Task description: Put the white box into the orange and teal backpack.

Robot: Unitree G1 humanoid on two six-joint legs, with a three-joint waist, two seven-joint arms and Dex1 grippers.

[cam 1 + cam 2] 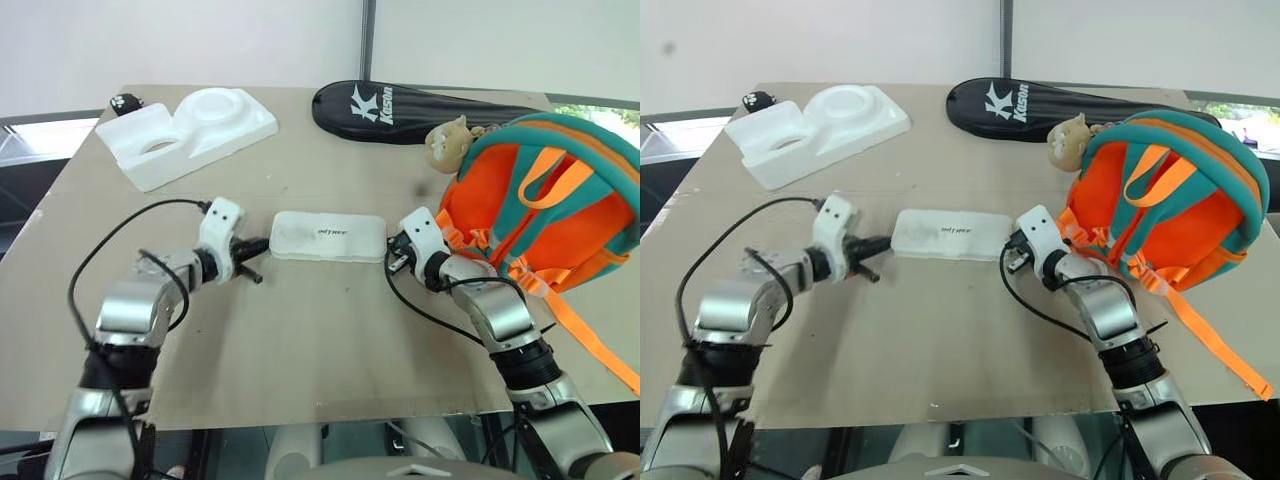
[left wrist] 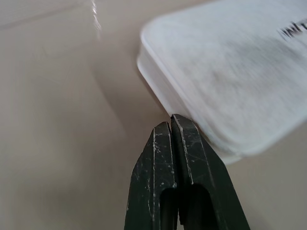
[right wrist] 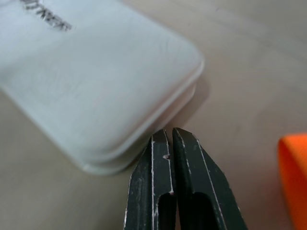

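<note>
White box point(image 1: 328, 237) lies flat on the desk point(image 1: 300, 330), lid up with its dark lettering showing, about mid-desk between the two arms. Orange and teal backpack point(image 1: 545, 205) sits at the right side of the desk, to the right of the box and apart from it, orange straps trailing toward the near right edge; tan plush toy point(image 1: 447, 142) hangs at its upper left.

Left end effector point(image 2: 171, 125): fingers pressed together, holding nothing, tips right at the box's left end; contact cannot be confirmed. Right end effector point(image 3: 169, 136): fingers likewise pressed together and empty, tips at the box's right end at a rounded corner. The two point toward each other with the box between them.

Far side of the desk: white foam tray point(image 1: 187, 131) with round hollows at left, black racket case point(image 1: 420, 110) at centre-right, behind the backpack.
</note>
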